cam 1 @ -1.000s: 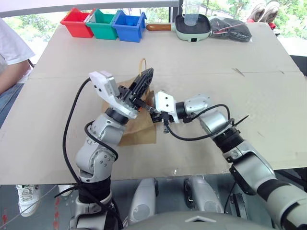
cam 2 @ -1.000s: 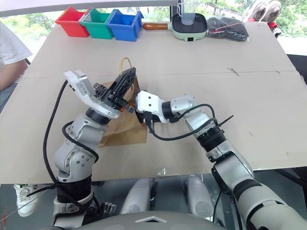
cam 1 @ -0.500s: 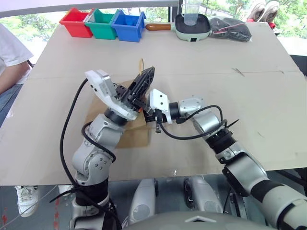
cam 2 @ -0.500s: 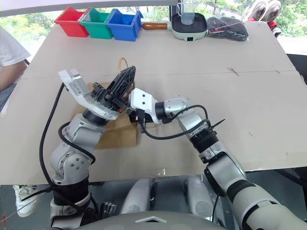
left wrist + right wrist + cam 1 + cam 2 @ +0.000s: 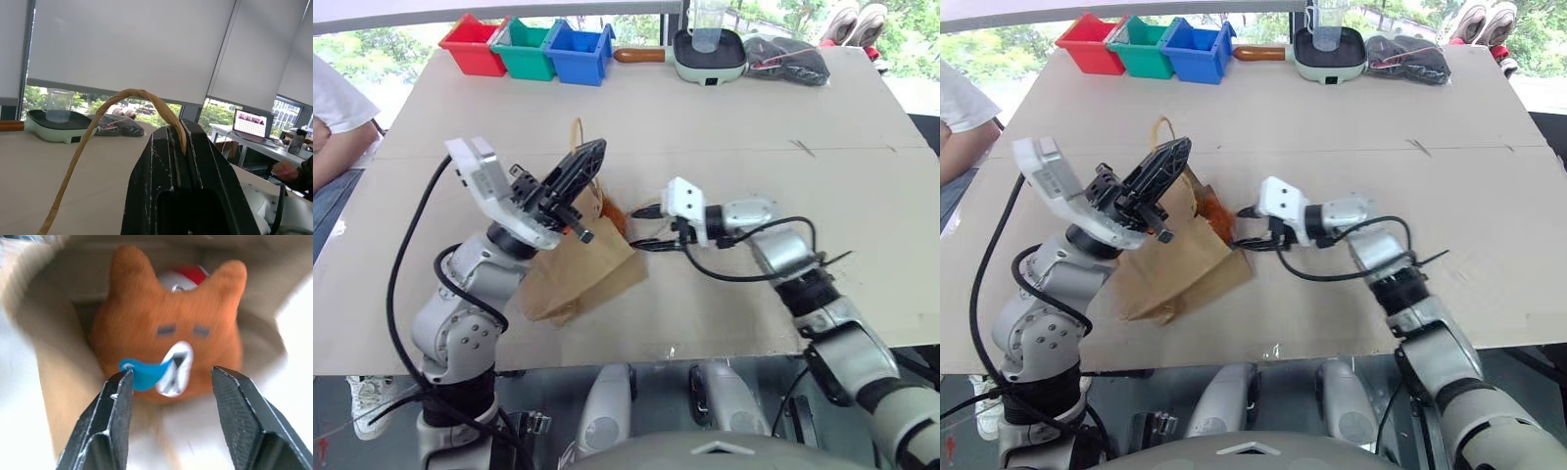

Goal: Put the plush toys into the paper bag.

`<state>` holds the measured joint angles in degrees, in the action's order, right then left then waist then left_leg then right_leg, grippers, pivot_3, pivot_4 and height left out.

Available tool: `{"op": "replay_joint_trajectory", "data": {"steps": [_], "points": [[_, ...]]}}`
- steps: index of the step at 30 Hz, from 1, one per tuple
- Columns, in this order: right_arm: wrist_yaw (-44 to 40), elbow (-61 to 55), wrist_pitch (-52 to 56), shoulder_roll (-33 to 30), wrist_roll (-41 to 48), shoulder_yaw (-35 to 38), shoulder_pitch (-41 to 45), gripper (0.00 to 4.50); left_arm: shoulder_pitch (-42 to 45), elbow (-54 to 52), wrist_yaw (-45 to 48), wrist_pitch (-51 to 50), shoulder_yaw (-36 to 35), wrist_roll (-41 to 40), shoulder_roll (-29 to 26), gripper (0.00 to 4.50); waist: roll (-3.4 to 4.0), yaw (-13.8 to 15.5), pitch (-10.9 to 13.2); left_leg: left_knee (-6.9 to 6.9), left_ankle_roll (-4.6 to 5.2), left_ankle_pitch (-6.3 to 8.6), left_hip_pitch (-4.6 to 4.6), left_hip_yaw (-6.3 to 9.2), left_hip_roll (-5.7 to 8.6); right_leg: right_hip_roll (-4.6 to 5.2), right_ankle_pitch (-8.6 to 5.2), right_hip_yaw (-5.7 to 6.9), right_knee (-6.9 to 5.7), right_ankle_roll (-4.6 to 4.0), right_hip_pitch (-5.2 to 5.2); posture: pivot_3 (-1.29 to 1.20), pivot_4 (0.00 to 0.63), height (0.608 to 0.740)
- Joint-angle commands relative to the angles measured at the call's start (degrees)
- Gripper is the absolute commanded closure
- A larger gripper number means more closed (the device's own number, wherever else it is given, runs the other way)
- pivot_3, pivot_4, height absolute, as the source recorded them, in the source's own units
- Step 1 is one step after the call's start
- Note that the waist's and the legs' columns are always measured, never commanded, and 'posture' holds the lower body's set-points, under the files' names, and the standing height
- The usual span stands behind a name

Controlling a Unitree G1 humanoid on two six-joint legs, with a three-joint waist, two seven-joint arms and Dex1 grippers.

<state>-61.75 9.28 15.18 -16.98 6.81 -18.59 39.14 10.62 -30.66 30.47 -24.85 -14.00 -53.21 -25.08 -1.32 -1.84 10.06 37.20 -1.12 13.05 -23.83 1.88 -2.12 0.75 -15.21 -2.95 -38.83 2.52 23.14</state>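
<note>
The brown paper bag point(image 5: 582, 266) lies on the table with its mouth turned toward my right arm. My left gripper point(image 5: 592, 159) is shut on one twisted loop handle point(image 5: 122, 98) and holds it up. Just inside the mouth sits the brown bear head point(image 5: 168, 352) with its blue face mark. Behind it shows the red tip of the white rocket point(image 5: 190, 274). My right gripper point(image 5: 649, 227) is level, a little outside the mouth and pointing into it. It is open, with a finger on either side of the bear's face and touching nothing.
Red point(image 5: 472, 44), green point(image 5: 522, 49) and blue point(image 5: 578, 52) bins line the far left edge. A green pan with a cup point(image 5: 708, 51) and a black cloth point(image 5: 785, 57) lie at the back. A person sits at the left edge point(image 5: 333, 108).
My right gripper has drawn back to the right out of the bag's mouth and opened, and the bear now lies inside. My left gripper has shifted left with the handle, pulling the bag with it.
</note>
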Motion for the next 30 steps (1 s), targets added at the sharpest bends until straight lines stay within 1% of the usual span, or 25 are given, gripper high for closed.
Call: {"op": "replay_joint_trajectory", "data": {"steps": [1, 4, 7, 9, 11, 13, 15, 17, 20, 21, 22, 23, 26, 29, 30], "points": [[3.59, -13.19, 15.95, -4.67, 4.09, 5.71, -2.44, 2.12, -0.81, -1.41, 1.99, -0.01, -3.61, -3.66, -1.88, 4.50, 0.00, 0.01, 0.00, 0.00, 0.00, 0.00, 0.00, 0.00, 0.00, 0.00, 0.00, 0.01, 0.00, 0.00, 0.00, 0.00, 0.150, 0.740], [5.55, -19.02, 25.00, -7.23, 6.96, 8.30, -4.61, 2.12, -1.81, -2.13, 2.64, -0.64, -4.84, -5.32, -3.35, 4.50, 0.00, -0.14, 0.00, 0.00, 0.00, 0.00, 0.01, 0.00, -0.01, -0.02, 0.00, -0.01, 0.00, 0.00, 0.00, 0.00, 0.150, 0.740], [10.30, -20.06, 36.50, -7.12, 8.88, 10.63, -5.22, 2.12, -2.81, -3.12, 2.78, -1.32, -6.20, -7.31, -4.69, 4.50, 0.00, -0.31, 0.00, -0.01, 0.00, 0.00, 0.03, -0.02, -0.02, -0.05, -0.01, -0.04, -0.01, -0.01, 0.00, 0.00, 0.150, 0.740], [14.60, -16.66, 43.94, -3.33, 10.54, 12.00, -4.04, 2.12, -4.11, -4.55, 2.38, -1.88, -7.71, -9.58, -5.86, 4.50, -0.03, -0.41, -0.02, -0.01, 0.00, 0.00, 0.04, -0.02, -0.02, -0.05, -0.01, -0.04, -0.01, -0.01, 0.00, 0.00, 0.150, 0.740], [17.32, -13.82, 48.10, 0.37, 12.30, 13.56, -2.58, 2.12, -5.33, -5.81, 1.87, -2.23, -8.49, -10.88, -6.52, 4.50, -0.01, -0.43, -0.01, -0.01, 0.00, 0.00, 0.04, -0.03, -0.03, -0.07, -0.01, -0.06, -0.01, -0.01, 0.00, 0.00, 0.150, 0.740], [19.45, -10.03, 48.94, 3.62, 12.75, 14.07, -0.78, 2.12, -6.88, -6.79, 1.78, -2.45, -9.33, -11.74, -7.20, 4.50, 0.01, -0.44, 0.01, -0.02, 0.00, 0.00, 0.03, -0.04, -0.03, -0.07, -0.01, -0.06, 0.00, -0.01, 0.01, 0.00, 0.150, 0.740], [21.70, -3.19, 47.18, 7.87, 12.81, 14.54, 2.04, 2.12, -8.48, -7.77, 1.54, -2.53, -10.74, -12.61, -8.13, 4.50, 0.00, -0.68, 0.00, -0.02, 0.01, 0.00, 0.04, -0.07, -0.03, -0.07, -0.01, -0.09, 0.00, -0.01, 0.01, 0.00, 0.150, 0.740], [22.18, 2.12, 44.31, 11.27, 14.00, 16.26, 4.55, 2.12, -9.26, -8.55, 0.74, -2.21, -11.35, -12.83, -8.56, 4.50, 0.01, -0.58, 0.01, -0.03, 0.01, 0.00, 0.04, -0.08, -0.03, -0.08, -0.01, -0.10, 0.00, -0.01, 0.03, 0.00, 0.150, 0.740], [21.19, 7.35, 41.95, 13.67, 15.70, 18.02, 7.15, 2.12, -10.60, -9.85, -0.50, -1.74, -11.78, -12.93, -8.37, 4.50, 0.01, -0.18, 0.01, -0.03, 0.01, 0.00, -0.01, -0.04, -0.02, -0.07, -0.01, -0.04, 0.03, -0.01, 0.03, 0.00, 0.150, 0.740], [20.23, 8.68, 38.70, 13.91, 15.08, 17.13, 7.32, 2.50, -11.31, -10.39, -0.85, -1.50, -12.02, -12.82, -8.21, 4.50, 0.01, -0.14, 0.01, -0.03, 0.01, 0.00, -0.02, -0.05, -0.01, -0.05, -0.01, -0.05, 0.06, -0.01, 0.03, 0.00, 0.150, 0.740], [19.58, 10.57, 37.09, 14.43, 14.98, 16.74, 7.74, 2.63, -12.08, -10.85, -1.37, -1.14, -12.42, -12.73, -7.92, 4.50, 0.01, -0.14, 0.01, -0.03, 0.01, 0.00, -0.03, -0.06, 0.00, -0.03, -0.01, -0.05, 0.07, -0.01, 0.03, 0.00, 0.150, 0.740], [18.00, 11.50, 34.40, 14.81, 15.06, 16.26, 7.69, 2.89, -12.74, -11.20, -1.69, -0.77, -12.67, -12.59, -7.75, 4.50, 0.00, -0.18, 0.00, -0.03, 0.01, 0.01, -0.03, -0.07, 0.00, -0.01, -0.01, -0.05, 0.10, 0.00, 0.02, 0.00, 0.150, 0.740], [13.61, 11.29, 27.72, 16.39, 17.93, 18.11, 7.40, 4.41, -13.82, -11.73, -2.24, 0.10, -12.95, -12.27, -7.54, 4.50, 0.02, -0.28, 0.01, -0.04, 0.01, 0.01, -0.03, -0.07, -0.01, -0.03, -0.01, -0.05, 0.09, 0.00, 0.03, 0.00, 0.150, 0.740], [10.57, 8.45, 27.11, 16.54, 22.11, 20.56, 7.39, 4.46, -13.97, -11.62, -2.93, 0.82, -13.17, -12.37, -7.23, 4.50, 0.05, -0.41, 0.03, -0.06, 0.01, 0.01, 0.00, -0.06, -0.04, -0.07, -0.01, -0.05, 0.06, -0.01, 0.03, 0.00, 0.150, 0.740], [10.02, 5.88, 29.31, 16.32, 25.07, 21.92, 7.72, 4.46, -13.45, -10.83, -3.26, 1.15, -13.64, -12.79, -7.13, 4.50, 0.05, -0.37, 0.03, -0.06, 0.01, 0.01, 0.00, -0.05, -0.04, -0.08, -0.01, -0.05, 0.05, -0.01, 0.03, 0.00, 0.150, 0.740]]}}
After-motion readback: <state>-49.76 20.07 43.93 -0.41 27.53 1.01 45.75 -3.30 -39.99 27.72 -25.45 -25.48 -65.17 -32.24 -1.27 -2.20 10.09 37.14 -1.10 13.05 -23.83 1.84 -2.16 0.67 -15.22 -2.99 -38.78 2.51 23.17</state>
